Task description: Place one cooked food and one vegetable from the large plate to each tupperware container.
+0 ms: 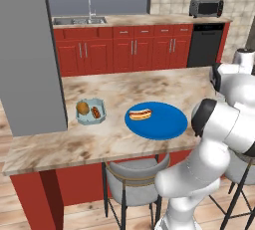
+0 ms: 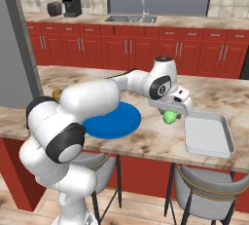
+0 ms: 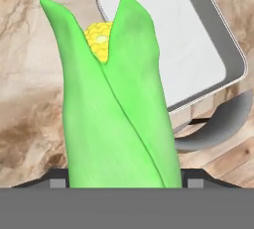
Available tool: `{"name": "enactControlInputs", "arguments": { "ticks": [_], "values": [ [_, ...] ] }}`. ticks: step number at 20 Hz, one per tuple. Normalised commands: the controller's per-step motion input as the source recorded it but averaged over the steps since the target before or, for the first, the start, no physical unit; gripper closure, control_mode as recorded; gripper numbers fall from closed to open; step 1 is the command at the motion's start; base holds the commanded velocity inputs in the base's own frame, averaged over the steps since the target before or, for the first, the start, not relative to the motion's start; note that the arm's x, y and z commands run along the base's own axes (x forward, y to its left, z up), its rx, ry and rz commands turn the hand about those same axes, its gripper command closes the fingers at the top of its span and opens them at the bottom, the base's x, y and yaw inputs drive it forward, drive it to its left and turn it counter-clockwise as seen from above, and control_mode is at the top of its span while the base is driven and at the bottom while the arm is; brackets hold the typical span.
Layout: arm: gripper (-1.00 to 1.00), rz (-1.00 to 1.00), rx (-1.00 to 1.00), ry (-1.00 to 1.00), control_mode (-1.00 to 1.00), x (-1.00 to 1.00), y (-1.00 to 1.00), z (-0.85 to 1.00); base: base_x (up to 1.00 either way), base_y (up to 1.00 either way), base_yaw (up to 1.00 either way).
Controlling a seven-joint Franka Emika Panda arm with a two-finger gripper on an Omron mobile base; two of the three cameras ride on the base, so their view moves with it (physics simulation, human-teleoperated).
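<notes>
My gripper (image 2: 169, 114) is shut on an ear of corn (image 3: 116, 109) in its green husk, yellow kernels showing at the tip. It hangs above the counter between the large blue plate (image 2: 116, 121) and the larger rectangular tupperware container (image 2: 208, 134), just left of that container's near rim (image 3: 163, 25). A hot dog (image 1: 140, 113) lies on the plate (image 1: 162, 124). The small cut-corner container (image 1: 102, 109) at the left holds a round brown food (image 1: 82, 108) and a hot dog (image 1: 95, 112).
The marble island counter (image 1: 99, 142) has bar stools (image 2: 202, 185) tucked under its near edge. Red cabinets, a sink (image 2: 131, 18), a toaster oven (image 1: 206, 7) and a coffee machine (image 2: 72, 5) line the back wall. A grey fridge side (image 1: 30, 50) stands at the left.
</notes>
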Motion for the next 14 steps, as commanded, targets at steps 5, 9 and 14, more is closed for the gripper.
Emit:
{"name": "enactControlInputs", "arguments": {
  "ticks": [5, 9, 14],
  "values": [
    [1.00, 0.18, -0.08, 0.01, -1.00, 0.00, -0.59, -0.28, 0.00, 0.00, 0.00],
    [1.00, 0.06, -0.01, 0.00, -1.00, 0.08, -0.62, -0.33, 0.00, 0.00, 0.00],
    [1.00, 0.00, 0.01, 0.04, -1.00, 0.45, -0.46, -0.04, 0.00, 0.00, 0.00]
  ]
}}
